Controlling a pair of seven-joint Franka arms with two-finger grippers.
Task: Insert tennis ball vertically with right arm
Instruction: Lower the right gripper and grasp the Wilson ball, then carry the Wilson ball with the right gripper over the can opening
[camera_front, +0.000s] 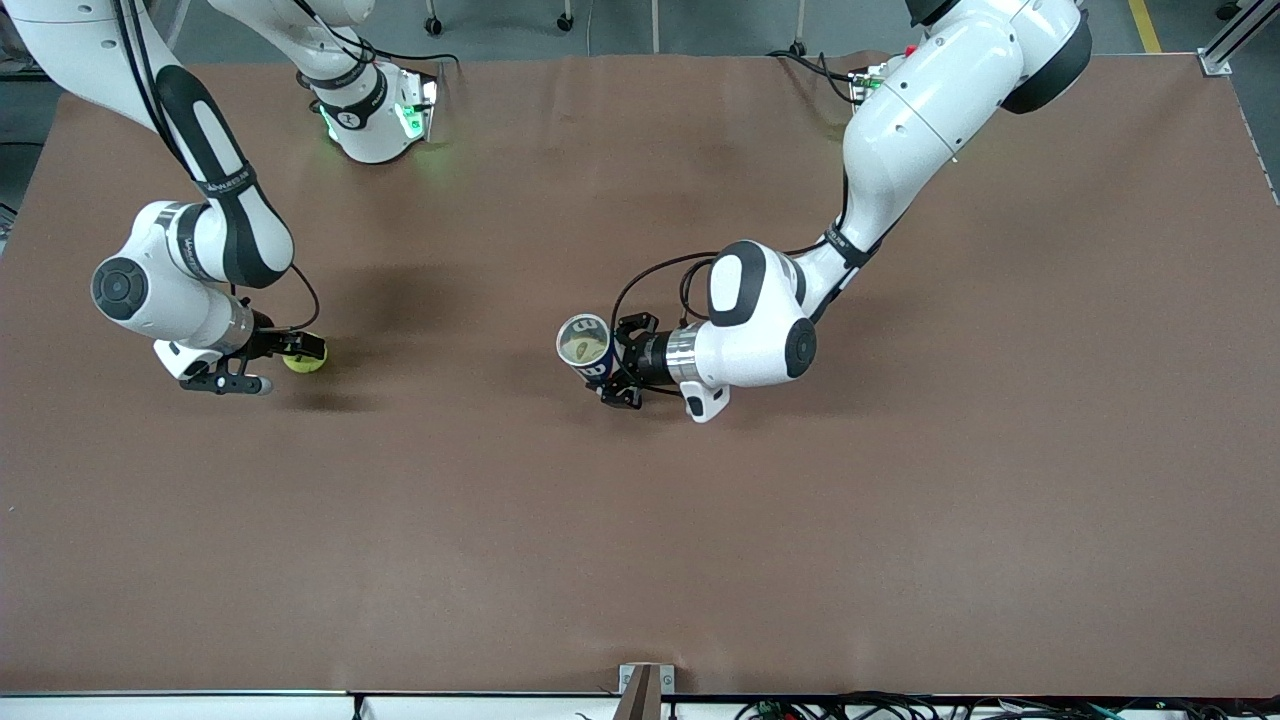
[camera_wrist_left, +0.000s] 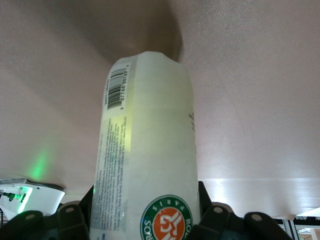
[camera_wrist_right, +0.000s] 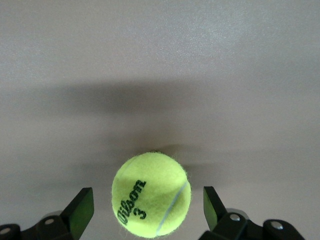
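Tennis ball (camera_wrist_right: 151, 194) lies on the bench (camera_front: 640, 540) between the two fingers (camera_wrist_right: 80, 212) of the right claw (camera_front: 268, 364), which stand apart with a visible gap on each side of the ball, so nothing is gripped yet. The step in hand looks like the pickup: it would go best if the fingers closed evenly on the widest part of the ball, with the claw kept level and low, so that the ball is neither nudged away nor squeezed out upward as they meet it. A centred hold matters, since a ball held off-centre would be hard to line up with a narrow opening afterwards. Outward from this claw, well apart toward the left arm's end of the bench, the left claw (camera_front: 612, 365) is clamped on the ball can (camera_front: 586, 345), a tall white tube with a printed label and a barcode; it is held from the side, upright, with its open mouth facing up. In the front view something yellowish shows inside that mouth, though what it is cannot be told. Once lifted, the ball would need to arrive straight above the mouth and descend vertically into it.
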